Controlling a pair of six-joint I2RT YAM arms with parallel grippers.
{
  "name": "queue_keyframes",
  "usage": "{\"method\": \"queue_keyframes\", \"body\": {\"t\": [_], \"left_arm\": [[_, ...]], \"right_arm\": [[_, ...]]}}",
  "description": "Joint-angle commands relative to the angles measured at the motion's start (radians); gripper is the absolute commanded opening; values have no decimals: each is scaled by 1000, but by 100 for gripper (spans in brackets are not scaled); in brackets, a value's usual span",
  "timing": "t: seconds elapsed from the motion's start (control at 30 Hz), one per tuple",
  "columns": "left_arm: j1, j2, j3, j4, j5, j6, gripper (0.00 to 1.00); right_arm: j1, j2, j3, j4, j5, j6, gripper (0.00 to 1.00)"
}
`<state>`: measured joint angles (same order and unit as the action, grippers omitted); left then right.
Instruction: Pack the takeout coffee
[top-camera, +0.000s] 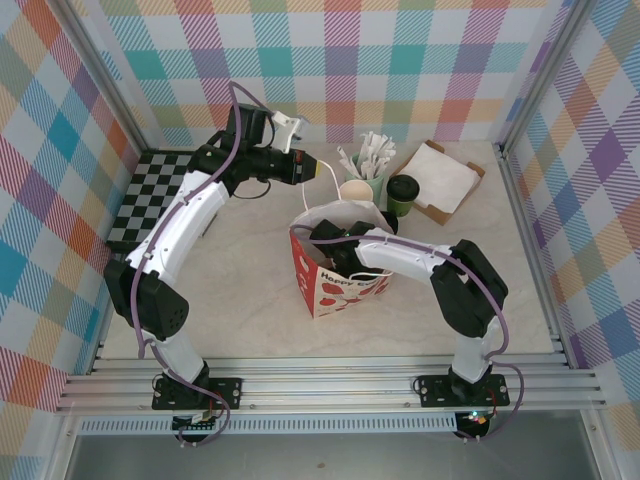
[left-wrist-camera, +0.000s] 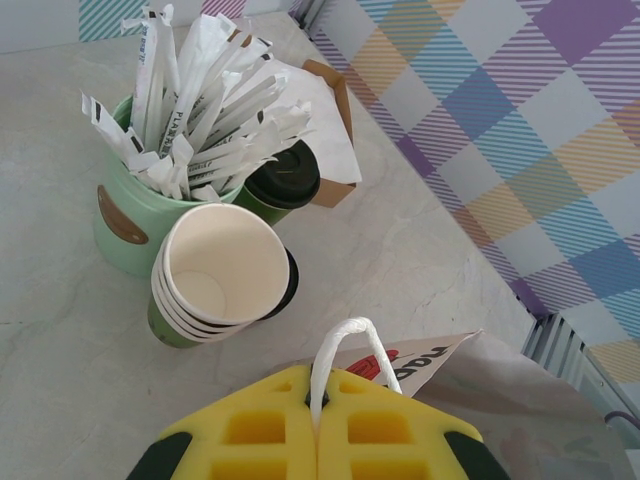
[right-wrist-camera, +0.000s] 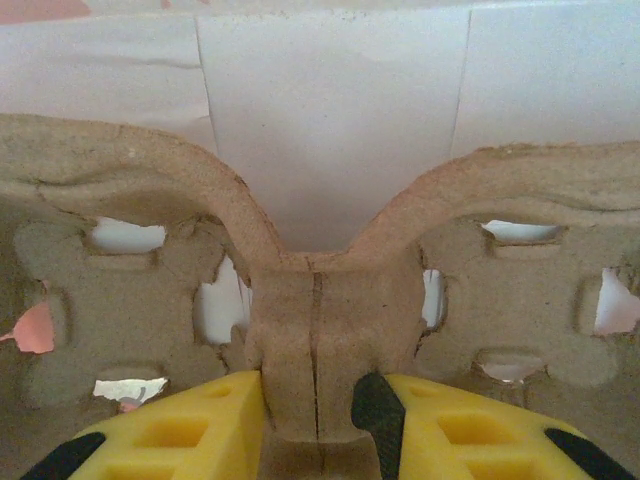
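The takeout coffee (top-camera: 403, 193) stands upright, lid up. My left jaws pinch the bag handle (left-wrist-camera: 350, 323); close up, my right jaws clamp, seemingly, a pulp carrier (right-wrist-camera: 300, 340).

Plaid walls (top-camera: 400, 60), pale tabletop (top-camera: 250, 300), checkered mat (top-camera: 150, 195)

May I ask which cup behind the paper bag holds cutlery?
The pale green cup with the brown label, stuffed with white wrapped cutlery; the stacked cream paper cups are empty, the small dark green cup lidded.
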<state>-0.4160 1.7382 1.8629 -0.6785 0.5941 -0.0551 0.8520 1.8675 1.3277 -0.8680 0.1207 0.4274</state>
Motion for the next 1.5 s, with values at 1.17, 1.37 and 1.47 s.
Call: {"method": "queue_keyframes", "body": {"t": [1.17,1.37,1.47], "left_arm": [[19,2,-24,-9,30,28,0],[27,-2,-30,-13,14,37,0],[47,-7,-48,21,75,24,0]], "right_arm": [[1,-147,65,24,80,7,76],[1,-182,129,-76,104,69,90],[-1,-198,148,-111,120,63,100]]}}
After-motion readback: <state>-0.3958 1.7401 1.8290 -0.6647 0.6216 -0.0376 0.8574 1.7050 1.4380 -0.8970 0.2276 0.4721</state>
